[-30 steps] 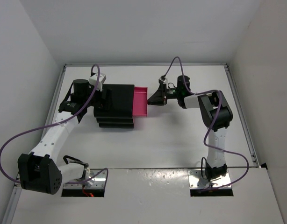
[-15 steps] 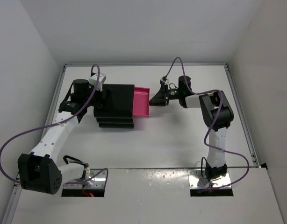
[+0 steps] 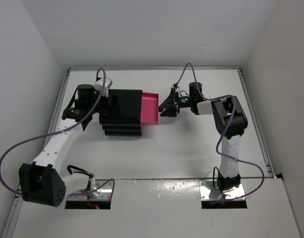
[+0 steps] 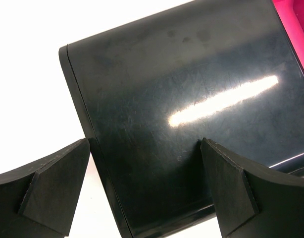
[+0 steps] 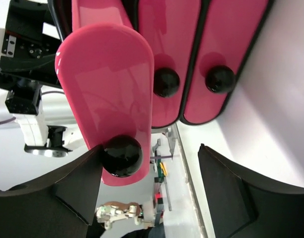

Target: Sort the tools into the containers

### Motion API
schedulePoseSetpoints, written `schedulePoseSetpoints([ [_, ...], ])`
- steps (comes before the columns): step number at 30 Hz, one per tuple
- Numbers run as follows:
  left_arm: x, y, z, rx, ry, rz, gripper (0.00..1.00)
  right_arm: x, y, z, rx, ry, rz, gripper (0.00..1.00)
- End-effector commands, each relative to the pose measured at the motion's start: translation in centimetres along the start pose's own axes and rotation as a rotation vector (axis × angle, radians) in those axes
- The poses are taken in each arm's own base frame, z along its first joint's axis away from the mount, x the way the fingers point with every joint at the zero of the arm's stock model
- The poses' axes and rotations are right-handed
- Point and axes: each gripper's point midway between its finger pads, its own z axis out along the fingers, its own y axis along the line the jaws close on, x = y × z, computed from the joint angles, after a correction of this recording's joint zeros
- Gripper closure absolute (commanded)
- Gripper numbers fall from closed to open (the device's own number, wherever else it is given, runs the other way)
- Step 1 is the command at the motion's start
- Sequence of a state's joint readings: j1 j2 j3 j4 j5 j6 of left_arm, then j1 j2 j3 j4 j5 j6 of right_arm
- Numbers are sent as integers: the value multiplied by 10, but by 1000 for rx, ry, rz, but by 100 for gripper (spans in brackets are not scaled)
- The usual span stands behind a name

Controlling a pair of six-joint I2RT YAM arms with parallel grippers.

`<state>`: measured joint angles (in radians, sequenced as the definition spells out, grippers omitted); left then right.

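Observation:
The black stepped cabinet (image 3: 121, 111) stands at the back left. Its top magenta drawer (image 3: 149, 108) is pulled out to the right and looks empty from above. My right gripper (image 3: 166, 106) is open just right of that drawer. In the right wrist view the open gripper (image 5: 149, 191) has its left finger (image 5: 68, 198) beside the top drawer's black knob (image 5: 122, 155). The two lower drawers (image 5: 226, 44) are shut. My left gripper (image 4: 142, 186) is open over the cabinet's top (image 4: 181, 99) at its back corner. No tools show on the table.
White walls close in the table (image 3: 191, 148) on three sides. The right arm's elbow (image 3: 230, 119) stands right of the drawer. Small blurred coloured things (image 5: 163, 167) show far off in the right wrist view; I cannot tell what they are.
The top drawer has slid a little further out to the right. My right gripper has spread its fingers beside the knob. The left arm has not moved.

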<state>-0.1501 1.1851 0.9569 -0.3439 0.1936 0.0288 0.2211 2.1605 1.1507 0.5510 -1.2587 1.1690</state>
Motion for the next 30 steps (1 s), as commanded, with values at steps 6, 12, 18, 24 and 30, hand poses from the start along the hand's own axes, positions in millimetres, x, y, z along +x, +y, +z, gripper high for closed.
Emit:
schedulePoseSetpoints([
  [6,75,-22,1,99,245,-37,1,-7,23,-44,18,-50,-131,24],
  [12,75,-23,1,100,245,-37,1,-6,38,-59,-24,-46,-176,27],
  [18,72,-21,-1,89,236,-34,1,-35,17,-94,165,-211,-122,33],
  [24,69,-16,-2,57,222,-37,1,-73,-23,-190,825,-486,-201,39],
  [30,67,-13,-1,33,216,-54,1,-80,-21,-241,1174,-656,-124,41],
])
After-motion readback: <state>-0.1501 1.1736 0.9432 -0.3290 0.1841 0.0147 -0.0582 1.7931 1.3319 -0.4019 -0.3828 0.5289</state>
